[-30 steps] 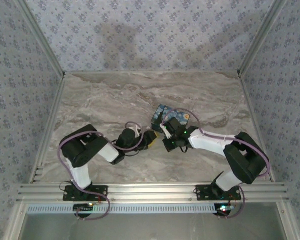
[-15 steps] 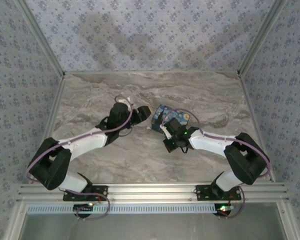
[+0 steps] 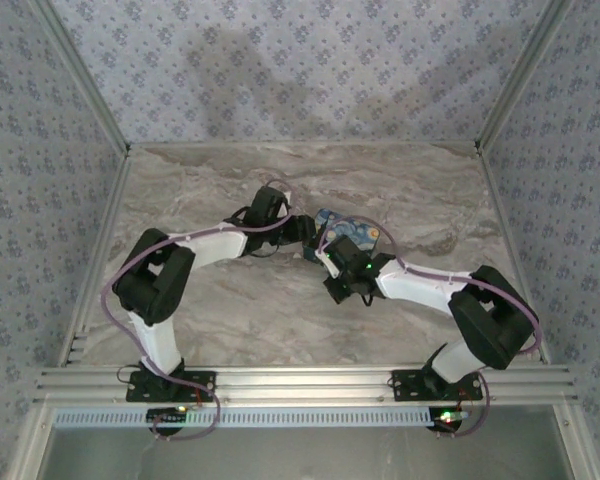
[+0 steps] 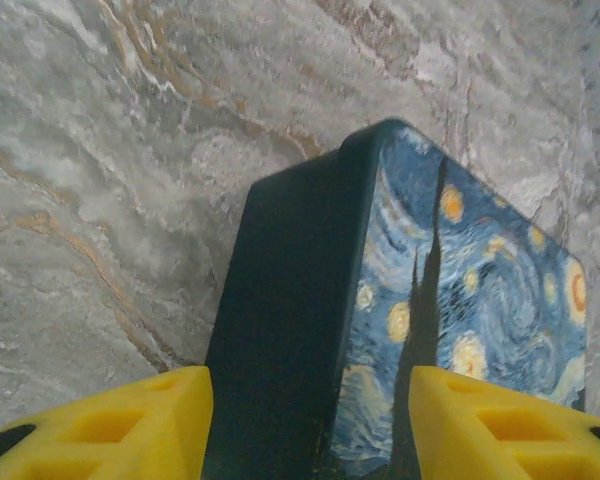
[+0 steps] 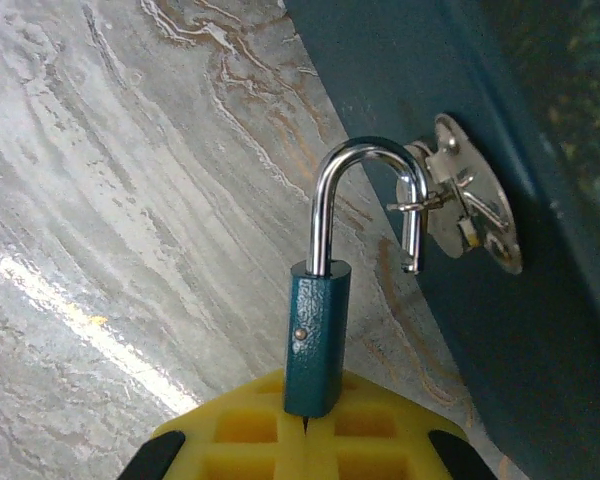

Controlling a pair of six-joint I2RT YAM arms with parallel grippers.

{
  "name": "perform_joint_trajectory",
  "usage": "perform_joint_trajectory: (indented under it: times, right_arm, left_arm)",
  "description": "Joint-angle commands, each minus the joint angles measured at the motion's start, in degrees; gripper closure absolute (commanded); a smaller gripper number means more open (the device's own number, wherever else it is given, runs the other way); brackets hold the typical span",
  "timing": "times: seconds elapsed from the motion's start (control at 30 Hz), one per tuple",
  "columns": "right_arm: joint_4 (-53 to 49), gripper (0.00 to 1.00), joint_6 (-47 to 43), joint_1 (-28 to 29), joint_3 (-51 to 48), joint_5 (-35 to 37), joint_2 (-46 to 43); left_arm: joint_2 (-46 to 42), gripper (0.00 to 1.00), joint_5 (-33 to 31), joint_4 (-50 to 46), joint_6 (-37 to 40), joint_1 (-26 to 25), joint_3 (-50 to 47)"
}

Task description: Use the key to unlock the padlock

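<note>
The left arm has swung a long way. A second ago it was folded up near the middle of the surface [image 5: 130, 200]. Now it reaches out to the box [image 4: 280, 300] with the starry painting. The left end effector [image 4: 305, 385] has its two yellow fingers apart, close to the box's near end. I cannot tell if they touch the box or just sit near it. The right arm has not moved in that time.

The right end effector [image 5: 305, 405] is nearly shut at the bottom of the padlock [image 5: 317, 335], the little dark blue one, just beside the box's dark side. Its shiny metal loop [image 5: 365, 150] has one leg stuck in the blue body. The other leg hangs free, hooked through the small ring on the silver plate [image 5: 480, 220] on the box. So I think the padlock is already open, and the left arm has come to hold the box steady while the padlock comes off the ring.

The bottom of the padlock is right at the tips of the yellow fingers, so I cannot tell if the key is in there. The left wrist camera cuts off the fingers low down. From above, the padlock is too small to pick out.
</note>
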Motion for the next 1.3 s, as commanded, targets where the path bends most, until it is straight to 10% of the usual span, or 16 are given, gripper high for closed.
perform_joint_trajectory:
  times: [0.0, 0.57, 1.27]
  right_arm:
    - [0.40, 1.00, -1.40, 0.40, 1.63, 0.67, 0.06]
    - [7.17, 1.00, -11.63, 4.32, 6.67, 5.99, 5.71]
    - [0.81, 1.00, -6.57, 6.02, 6.86, 5.31, -7.17]
  left_arm:
    - [1.30, 0.53, 3.80, -0.03, 0.92, -0.39, 2.82]
    - [0.73, 0.61, 3.57, 1.63, -0.86, -1.21, 0.70]
    - [-25.66, 0.43, -5.92, -7.31, 2.42, 5.15, -14.77]
